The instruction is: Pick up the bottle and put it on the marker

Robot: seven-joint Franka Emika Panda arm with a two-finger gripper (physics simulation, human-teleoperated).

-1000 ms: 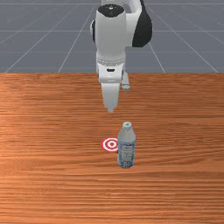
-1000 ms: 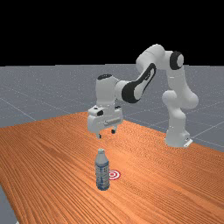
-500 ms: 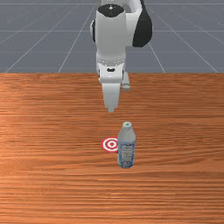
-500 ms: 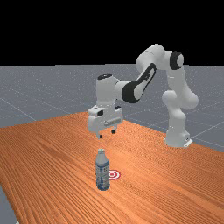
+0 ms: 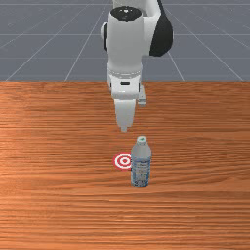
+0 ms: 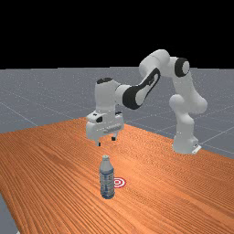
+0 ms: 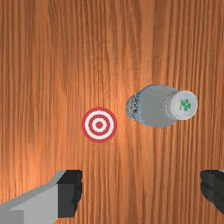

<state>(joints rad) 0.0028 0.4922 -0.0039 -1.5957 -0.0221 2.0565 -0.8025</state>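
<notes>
My gripper (image 6: 106, 141) hangs above the table in the far view, higher than the bottle's cap. Its two fingers stand wide apart in the wrist view, where the gripper (image 7: 141, 190) is open with nothing between them. The bottle (image 5: 141, 166), blue and grey with a white cap, stands upright on the wood. Just beside it on the front view's left lies the flat red-and-white ring marker (image 5: 123, 161), partly covered by the bottle there. Seen from the hand, the marker (image 7: 99, 124) and the bottle (image 7: 158, 106) are apart.
The orange-brown table (image 6: 55, 173) spreads around the bottle and marker. The arm's base (image 6: 184, 142) stands at the table's far side from the bottle, on the far view's right.
My hand has moved a little toward the far view's left, nearer to over the bottle, and slightly down the front view. The bottle and marker have stayed put.
</notes>
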